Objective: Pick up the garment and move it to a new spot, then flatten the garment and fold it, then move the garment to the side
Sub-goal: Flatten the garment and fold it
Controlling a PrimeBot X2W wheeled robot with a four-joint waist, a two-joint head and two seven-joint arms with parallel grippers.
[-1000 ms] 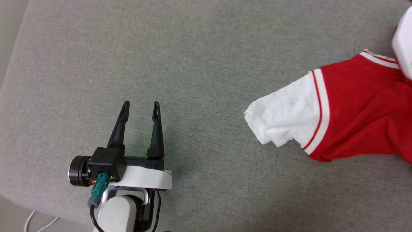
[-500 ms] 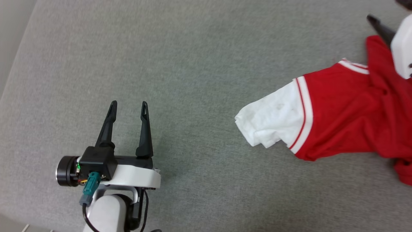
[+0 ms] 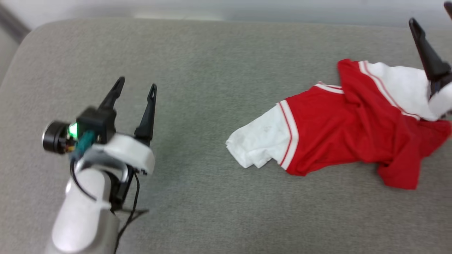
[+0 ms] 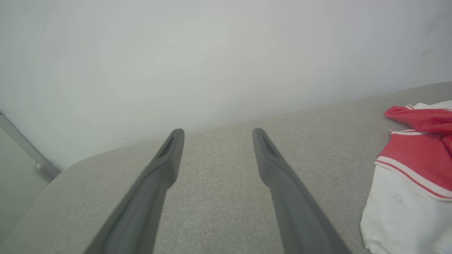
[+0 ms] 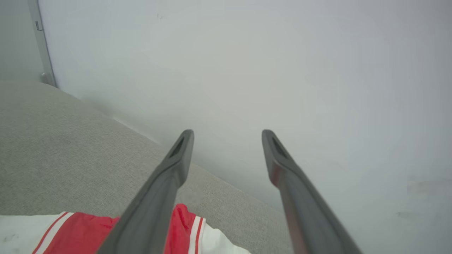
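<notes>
The garment (image 3: 328, 141) lies in a messy heap on the right side of the head view, on the soft gray cushion (image 3: 212, 70). One white sleeve sticks out toward the middle of the frame. The other white sleeve is at the upper right, and a red flap hangs toward the lower right. The red part is twisted and folded over on itself. That is where things could go wrong. If a claw pinches the thick bunch, it may grab many layers at once, and then the shirt will not open out flat. A finger could also poke down and just push the cloth into a worse lump. The shirt sits close to the far side of the cushion by the wall (image 4: 212, 53), so a hard tug that way might pull it over the edge. The right claw (image 5: 229, 132) is spread wide with nothing between its tips. One of its fingers (image 3: 429, 60) is over the white sleeve at the upper right, but I cannot tell if it touches the cloth. The left claw (image 3: 137, 83) is wide too, holds nothing, and hangs over bare cushion at the left of the frame, well apart from the shirt.
</notes>
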